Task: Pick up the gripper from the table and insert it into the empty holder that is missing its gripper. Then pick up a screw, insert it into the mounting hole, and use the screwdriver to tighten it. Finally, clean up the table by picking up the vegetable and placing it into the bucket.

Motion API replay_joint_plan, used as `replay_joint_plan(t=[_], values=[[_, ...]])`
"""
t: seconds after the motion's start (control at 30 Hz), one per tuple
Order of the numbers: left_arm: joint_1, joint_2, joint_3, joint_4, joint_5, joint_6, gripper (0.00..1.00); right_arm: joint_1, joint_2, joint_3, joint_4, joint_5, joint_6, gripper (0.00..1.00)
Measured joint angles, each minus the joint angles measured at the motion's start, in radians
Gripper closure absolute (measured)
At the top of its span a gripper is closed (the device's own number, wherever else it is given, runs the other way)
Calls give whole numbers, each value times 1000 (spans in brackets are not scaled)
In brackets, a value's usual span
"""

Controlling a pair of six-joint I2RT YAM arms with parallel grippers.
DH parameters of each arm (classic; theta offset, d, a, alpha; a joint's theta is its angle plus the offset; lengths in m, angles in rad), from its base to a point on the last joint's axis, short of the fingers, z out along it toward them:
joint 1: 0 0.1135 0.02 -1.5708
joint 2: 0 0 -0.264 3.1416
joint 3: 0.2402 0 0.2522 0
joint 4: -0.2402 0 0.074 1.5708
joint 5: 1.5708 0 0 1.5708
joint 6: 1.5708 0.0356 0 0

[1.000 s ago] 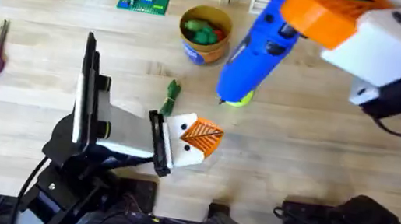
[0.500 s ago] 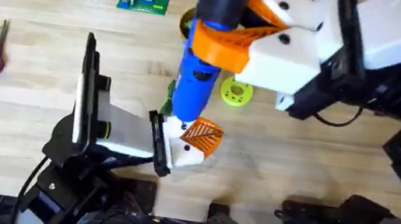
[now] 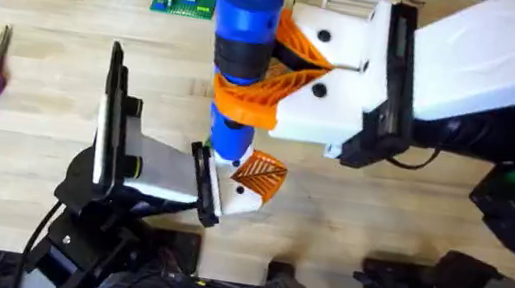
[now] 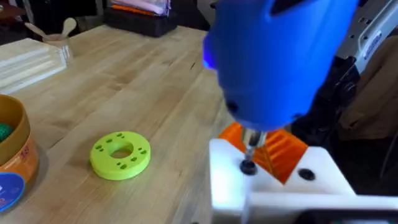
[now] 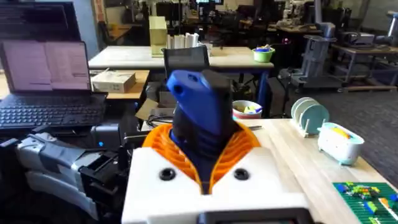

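Both my right fingers [image 3: 267,75] pinch the blue screwdriver [image 3: 242,51] upright, its tip in the holder [image 4: 261,180]; whether my left fingers are spread I cannot tell.

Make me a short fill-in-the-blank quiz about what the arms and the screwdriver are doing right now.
1. The right gripper is shut on the blue ____.
2. The screwdriver's metal tip meets a dark screw in the ____ holder.
3. The ribbed gripper seated in the holder is ____.
4. The lime-green disc lies on the ____.

Missing words: screwdriver; white; orange; table
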Motion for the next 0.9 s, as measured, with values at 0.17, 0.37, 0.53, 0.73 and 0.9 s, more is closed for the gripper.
replay_joint_plan(t=[0.17, 0.37, 0.53, 0.73, 0.9], values=[[0, 0, 0, 0, 0, 0, 993, 0, 0, 0, -8, 1, -34, 978], [0, 0, 0, 0, 0, 0, 993, 0, 0, 0, -9, 1, -42, 978], [0, 0, 0, 0, 0, 0, 993, 0, -16, 0, -12, 2, -41, 978], [0, 0, 0, 0, -1, 0, 993, 0, -33, 0, -38, 2, -41, 978], [0, 0, 0, 0, -1, 0, 993, 0, -33, 0, -44, 2, -41, 978]])
